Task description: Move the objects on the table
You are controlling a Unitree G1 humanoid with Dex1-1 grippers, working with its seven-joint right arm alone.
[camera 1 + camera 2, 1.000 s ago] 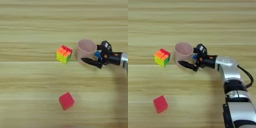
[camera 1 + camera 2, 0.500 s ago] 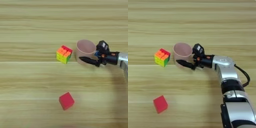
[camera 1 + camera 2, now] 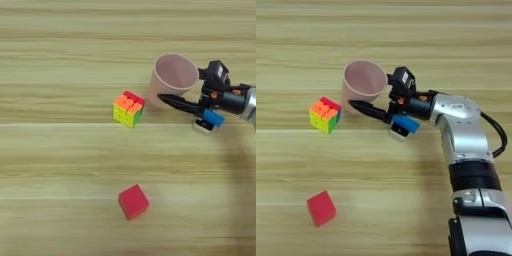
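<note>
Here, upright pink cup (image 3: pixel 364 82) showing nothing inside, claw (image 3: pixel 376 100) spread around its rim, red cube (image 3: pixel 321 208) apart.

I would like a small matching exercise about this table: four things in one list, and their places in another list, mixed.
Things:
1. pink cup
2. red cube
3. colourful puzzle cube
4. blue part of the tool

Places:
a. nearest the bottom edge, alone
b. under the tool's wrist
c. left of the cup
d. farthest up the table, beside the tool

Pairs: 1-d, 2-a, 3-c, 4-b
</note>
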